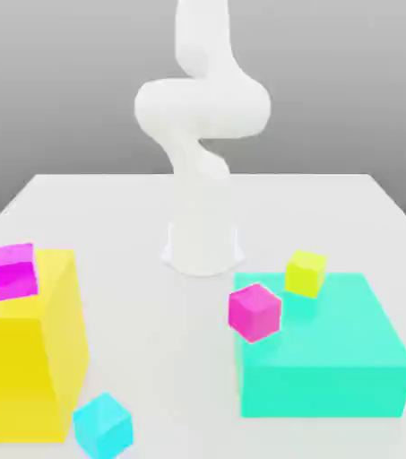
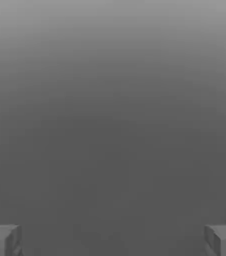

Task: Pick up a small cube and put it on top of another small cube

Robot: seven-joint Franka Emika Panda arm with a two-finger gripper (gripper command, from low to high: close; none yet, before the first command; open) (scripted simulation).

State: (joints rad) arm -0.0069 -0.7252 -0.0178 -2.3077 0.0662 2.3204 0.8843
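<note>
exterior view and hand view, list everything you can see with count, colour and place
small cube: 1, cyan, by the yellow block's near right corner in the exterior view
small cube: 1, hot pink, at the teal block's left edge
small cube: 1, magenta, on the yellow block
small cube: 1, yellow-green, on the teal block's far part
big block: 1, yellow, exterior view's left
big block: 1, teal-green, exterior view's right
table: 1, pale grey, under the blocks
arm: 1, white, far side, centre
gripper: 1, grey fingers, open, hand view

And here's the gripper (image 2: 113,241), fingers spread wide, one at each side, nothing between them but grey.
</note>
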